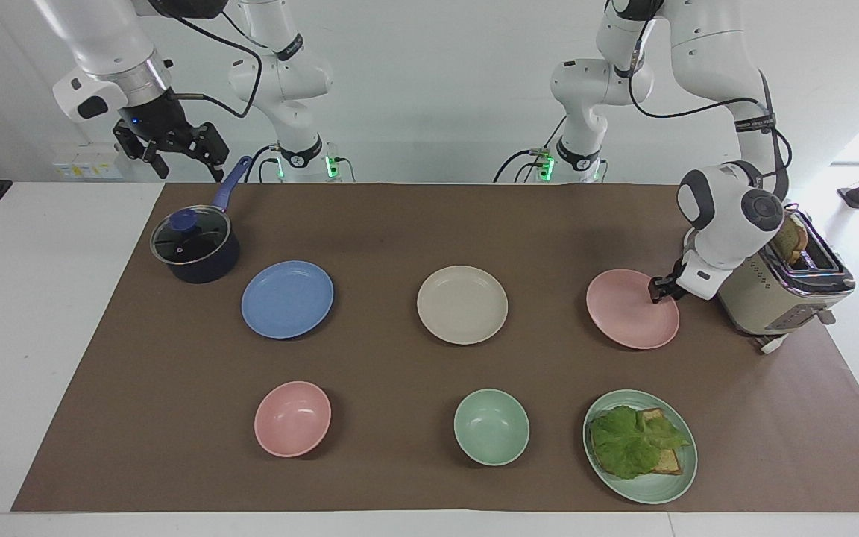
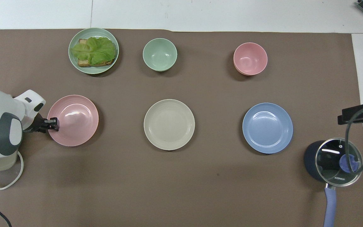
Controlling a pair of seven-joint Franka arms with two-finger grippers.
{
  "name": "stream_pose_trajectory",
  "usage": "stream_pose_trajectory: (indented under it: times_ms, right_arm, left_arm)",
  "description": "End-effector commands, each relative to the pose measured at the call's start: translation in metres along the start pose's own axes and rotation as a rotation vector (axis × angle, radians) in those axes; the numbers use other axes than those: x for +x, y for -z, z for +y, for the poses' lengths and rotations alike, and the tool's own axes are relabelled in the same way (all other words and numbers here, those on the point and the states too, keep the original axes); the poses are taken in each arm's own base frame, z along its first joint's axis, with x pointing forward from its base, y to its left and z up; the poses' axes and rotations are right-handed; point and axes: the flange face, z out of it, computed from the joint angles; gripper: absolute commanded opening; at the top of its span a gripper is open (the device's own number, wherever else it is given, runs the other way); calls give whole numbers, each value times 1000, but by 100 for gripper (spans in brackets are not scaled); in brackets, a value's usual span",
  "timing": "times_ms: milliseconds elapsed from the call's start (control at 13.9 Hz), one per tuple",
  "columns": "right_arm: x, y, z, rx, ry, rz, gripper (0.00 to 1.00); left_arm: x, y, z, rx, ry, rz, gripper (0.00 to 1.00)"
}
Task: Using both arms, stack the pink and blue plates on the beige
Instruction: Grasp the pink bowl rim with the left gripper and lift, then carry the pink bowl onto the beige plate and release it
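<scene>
Pink plate [image 1: 629, 312] lies flat on the brown mat [image 1: 400, 224] at my left arm's end of the table, beside the toaster [image 1: 784, 294], and my left gripper [image 1: 657, 290] is down at the plate's rim on the toaster side, its fingers drawn in over that edge; whether they pinch the rim firmly I cannot tell. Beige plate [image 1: 462, 304] sits at the middle of the mat, well apart from the pink plate, with nothing on it. Blue plate [image 1: 287, 298] rests toward my right arm's end, just beside the dark saucepan [image 1: 194, 250] with its glass lid. My right gripper [image 1: 176, 145] hangs in the air with its fingers spread, above the table edge near the saucepan, holding nothing; that arm waits. Farther from me than the three plates stand a pink bowl [image 1: 292, 418], a green bowl [image 1: 491, 426] and a green plate [image 1: 661, 488] carrying toast and a lettuce leaf.
</scene>
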Motion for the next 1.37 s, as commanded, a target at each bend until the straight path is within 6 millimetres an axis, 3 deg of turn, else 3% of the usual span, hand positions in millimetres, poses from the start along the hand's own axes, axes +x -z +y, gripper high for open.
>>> stream_pose_trajectory:
  times_ms: [0,216,505,722,1010,1299]
  right_arm:
    - [-4,0,1,10,13,-3,100]
    - [-5,2,-10,25,36,-1,100]
    - [-5,2,-5,26,23,-1,100]
    - [-5,2,-6,26,25,-1,100]
    - [-5,2,-6,26,25,-1,100]
    - [-5,2,-6,26,25,-1,100]
  left_arm:
    - [0,4,-3,-11,0,7,0]
    - [8,35,-3,-15,-1,-41,0]
    - [16,105,8,-112,21,-107,0]
    - [12,127,27,-231,40,-107,0]
    - [5,131,89,-357,41,-105,0]
    - [-20,123,170,-397,44,-63,0]
